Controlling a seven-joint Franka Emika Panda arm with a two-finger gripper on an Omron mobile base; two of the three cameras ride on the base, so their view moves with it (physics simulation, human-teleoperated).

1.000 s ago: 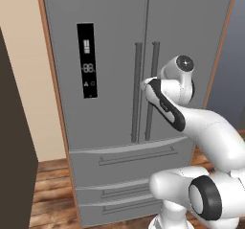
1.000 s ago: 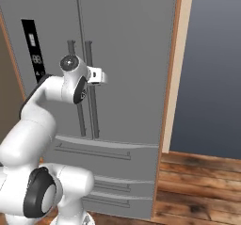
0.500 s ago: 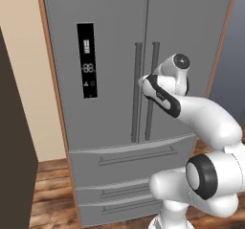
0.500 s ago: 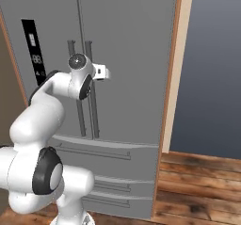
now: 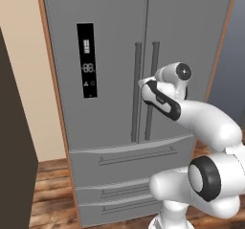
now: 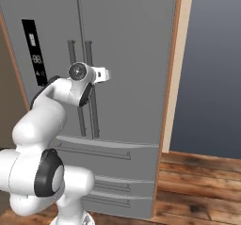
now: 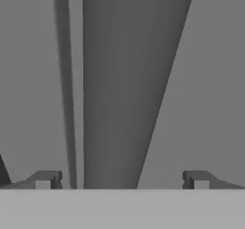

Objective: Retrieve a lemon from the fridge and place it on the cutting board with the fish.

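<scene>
Fridge (image 5: 110, 55) doors closed, hand (image 7: 122, 180) spread wide around right door handle (image 7: 119, 89)

Flat even rendered light, soft low-res blur, faint shadow beside fridge (image 5: 119, 55) handles, no glare.

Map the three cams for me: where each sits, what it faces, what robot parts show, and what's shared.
Left base view: behind the arm's left, facing the fridge; arm rises lower right.
Right base view: behind its right, same fridge; arm lower left, wooden floor beside.
Hand view: on the hand, close on a door handle; open pincer straddles it.
Shared: both base views show the display panel and lower drawers.
</scene>
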